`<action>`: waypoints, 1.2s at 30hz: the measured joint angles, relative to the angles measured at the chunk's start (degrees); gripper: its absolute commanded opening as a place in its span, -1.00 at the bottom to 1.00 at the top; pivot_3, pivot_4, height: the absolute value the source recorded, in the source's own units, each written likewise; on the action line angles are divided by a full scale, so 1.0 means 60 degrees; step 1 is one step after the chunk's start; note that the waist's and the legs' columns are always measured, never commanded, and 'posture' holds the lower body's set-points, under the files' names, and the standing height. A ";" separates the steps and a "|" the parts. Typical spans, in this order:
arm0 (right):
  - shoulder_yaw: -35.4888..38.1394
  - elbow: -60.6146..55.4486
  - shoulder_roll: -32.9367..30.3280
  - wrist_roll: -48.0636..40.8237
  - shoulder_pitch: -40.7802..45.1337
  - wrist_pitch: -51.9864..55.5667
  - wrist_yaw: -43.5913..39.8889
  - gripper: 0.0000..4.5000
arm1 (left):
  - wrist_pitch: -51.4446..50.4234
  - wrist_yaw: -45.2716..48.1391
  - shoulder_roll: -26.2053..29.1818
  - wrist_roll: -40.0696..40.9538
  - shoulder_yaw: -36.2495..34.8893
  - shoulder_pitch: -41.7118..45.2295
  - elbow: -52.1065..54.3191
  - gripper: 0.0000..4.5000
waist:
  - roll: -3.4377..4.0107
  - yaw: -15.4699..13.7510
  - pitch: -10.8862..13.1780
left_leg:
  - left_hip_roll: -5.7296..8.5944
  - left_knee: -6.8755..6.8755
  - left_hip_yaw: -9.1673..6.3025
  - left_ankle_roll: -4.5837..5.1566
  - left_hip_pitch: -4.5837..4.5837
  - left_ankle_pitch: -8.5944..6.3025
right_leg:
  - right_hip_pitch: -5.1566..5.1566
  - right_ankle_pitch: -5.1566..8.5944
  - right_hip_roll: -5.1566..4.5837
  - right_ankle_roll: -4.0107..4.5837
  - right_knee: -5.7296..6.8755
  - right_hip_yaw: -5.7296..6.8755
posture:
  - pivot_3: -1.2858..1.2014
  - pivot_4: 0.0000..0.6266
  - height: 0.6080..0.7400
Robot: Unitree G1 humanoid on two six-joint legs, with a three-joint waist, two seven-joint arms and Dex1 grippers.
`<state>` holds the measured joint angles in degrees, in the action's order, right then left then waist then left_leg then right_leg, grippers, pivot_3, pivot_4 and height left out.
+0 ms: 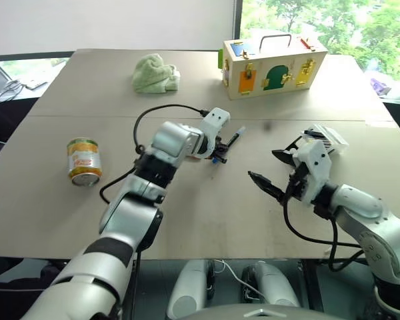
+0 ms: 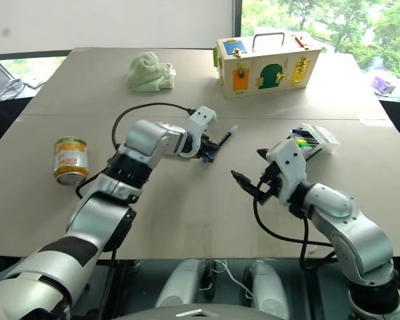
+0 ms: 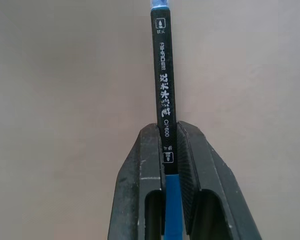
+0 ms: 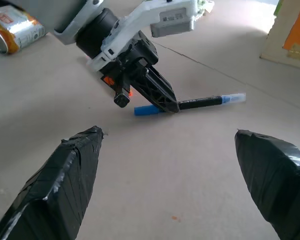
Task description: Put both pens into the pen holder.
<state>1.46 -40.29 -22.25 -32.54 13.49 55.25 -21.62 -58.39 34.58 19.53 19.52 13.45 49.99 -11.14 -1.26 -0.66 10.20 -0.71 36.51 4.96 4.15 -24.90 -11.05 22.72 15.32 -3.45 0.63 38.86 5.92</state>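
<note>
A slim pen [image 1: 235, 139] with a blue end, a black barrel and a pale tip lies on the tan table [image 1: 187, 213] near the middle. My left gripper [image 1: 217, 153] is shut on it, the fingers [image 3: 190, 165] pinching the barrel [image 3: 162, 90] close to the blue end. The right wrist view shows the same pen [image 4: 200, 103] flat on the table. To the right, my right gripper [image 1: 273, 170] stands open with nothing between its fingers [image 4: 75, 170]. Just behind it sits the pen holder [image 2: 311, 140], a small clear-and-white box with coloured markers inside. The other pen is out of view.
A yellow can [image 1: 84, 161] lies on its side at the left. At the back lie a green cloth [image 1: 156, 73] and a wooden box [image 1: 273, 65] with coloured doors and a handle. A black cable [image 1: 161, 108] loops above my left arm.
</note>
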 measured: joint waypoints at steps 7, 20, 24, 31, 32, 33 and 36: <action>0.1211 0.1296 0.1809 -0.1866 0.1635 0.1828 0.1200 1.00 | 0.1035 0.1093 0.1298 0.0889 -0.0872 -0.1878 0.4512 -0.98 | 0.0012 0.0207 0.0003 | 0.0000 -0.0032 0.0006 -0.0005 0.0022 0.0004 | -0.0005 0.0008 0.0015 0.0018 -0.0001 -0.0002 | 0.03 -0.52 1.00; 0.3052 0.2771 0.2386 -0.4960 0.3156 0.2735 0.2656 -0.93 | 0.1913 0.1973 0.2000 0.1327 -0.0752 -0.3484 0.6050 -1.00 | 0.0024 0.0071 0.0009 | 0.0011 -0.0031 0.0006 0.0002 0.0016 0.0003 | -0.0002 0.0007 0.0023 0.0012 0.0006 -0.0005 | 0.03 -0.52 1.00; 0.3050 0.2752 0.2065 -0.5545 0.3168 0.2736 0.2951 -0.93 | 0.2197 0.1948 0.1873 0.1273 -0.0687 -0.3481 0.5930 -1.00 | 0.0023 0.0051 0.0009 | 0.0011 -0.0031 0.0007 0.0003 0.0015 0.0003 | -0.0004 0.0007 0.0024 0.0011 0.0004 -0.0007 | 0.03 -0.52 1.00; 0.2817 0.2411 0.1275 -0.5934 0.3091 0.2381 0.3491 -1.00 | 0.1749 0.1585 0.1144 0.2358 -0.1553 -0.3238 0.5482 -0.27 | 0.0019 0.0027 0.0012 | 0.0008 -0.0029 0.0001 0.0004 0.0010 0.0003 | -0.0003 0.0009 0.0031 0.0008 0.0001 -0.0007 | 0.03 -0.52 1.00; 0.2743 0.2294 0.1005 -0.5757 0.3054 0.2310 0.3485 -1.00 | 0.1632 0.1523 0.1169 0.2615 -0.1937 -0.3029 0.5464 -0.04 | 0.0019 0.0009 0.0012 | 0.0008 -0.0028 0.0003 0.0004 0.0011 0.0003 | -0.0002 0.0010 0.0031 0.0007 0.0001 -0.0008 | 0.03 -0.52 1.00; 0.2562 0.2053 0.0425 -0.5429 0.3047 0.2159 0.3445 -1.00 | 0.1536 0.1510 0.1261 0.2854 -0.2295 -0.2829 0.5461 0.17 | 0.0024 0.0002 0.0015 | 0.0008 -0.0028 0.0007 0.0005 0.0012 0.0002 | -0.0002 0.0010 0.0032 0.0005 0.0000 -0.0010 | 0.03 -0.52 1.00; 0.2537 0.1602 -0.0577 -0.4929 0.3188 0.1889 0.3342 -1.00 | 0.1483 0.1540 0.1588 0.2975 -0.2495 -0.2986 0.5461 0.65 | 0.0025 0.0007 0.0016 | 0.0008 -0.0029 0.0016 0.0004 0.0014 0.0003 | -0.0002 0.0011 0.0037 0.0005 -0.0002 -0.0021 | 0.03 -0.52 1.00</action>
<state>16.68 -30.67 -25.71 -62.11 32.62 66.58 -1.57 -49.49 43.82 29.06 37.37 -1.52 32.08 21.62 -1.11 -0.62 10.29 -0.66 36.34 5.05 4.18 -24.82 -11.04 22.71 15.38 -3.23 0.66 38.84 5.79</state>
